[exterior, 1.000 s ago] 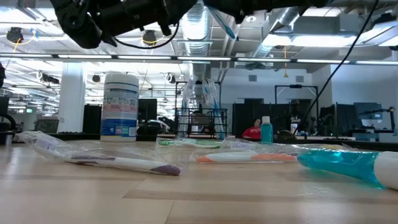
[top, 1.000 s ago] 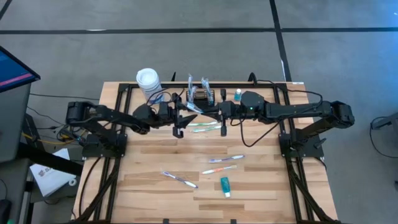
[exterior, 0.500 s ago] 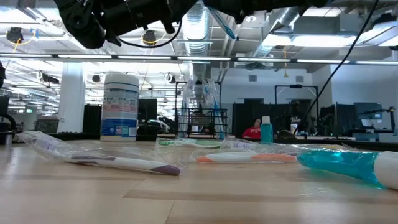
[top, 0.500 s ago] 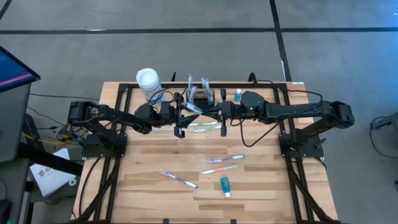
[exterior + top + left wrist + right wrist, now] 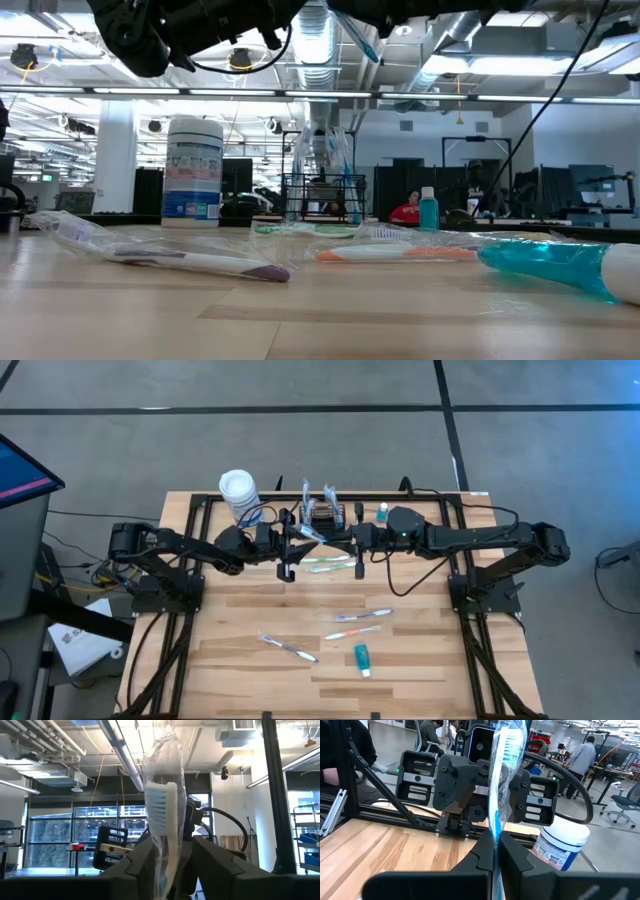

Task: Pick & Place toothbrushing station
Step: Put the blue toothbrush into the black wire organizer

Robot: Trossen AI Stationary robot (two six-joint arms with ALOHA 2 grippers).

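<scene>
Overhead, we see the black wire-mesh basket at about 12 o'clock on the tabletop, near the far edge, with its long axis running 9 to 3 o'clock. Two wrapped toothbrushes already stand in it.

The left claw and the right claw face each other just on the near side of the basket, above the tabletop. From the left claw the basket lies toward 1 o'clock; from the right claw, toward 11 o'clock. We judge them about equally near to it.

In its wrist view, the left claw is closing around a wrapped white toothbrush with pale-blue bristles, held upright. In the other wrist view, the right claw is clamped on the same toothbrush, also upright.

Counts:
- Toothbrushes lying on the tabletop: two greenish ones between the claws, two toward 6 o'clock, one purple-tipped toward 7 o'clock.
- One teal toothpaste tube at about 6 o'clock.
- One small teal bottle just beside the basket at its 3 o'clock.
- One white-lidded canister toward 10 o'clock of the basket.

We judge the held brush must travel toward 12 o'clock and descend handle-first into the basket.
</scene>
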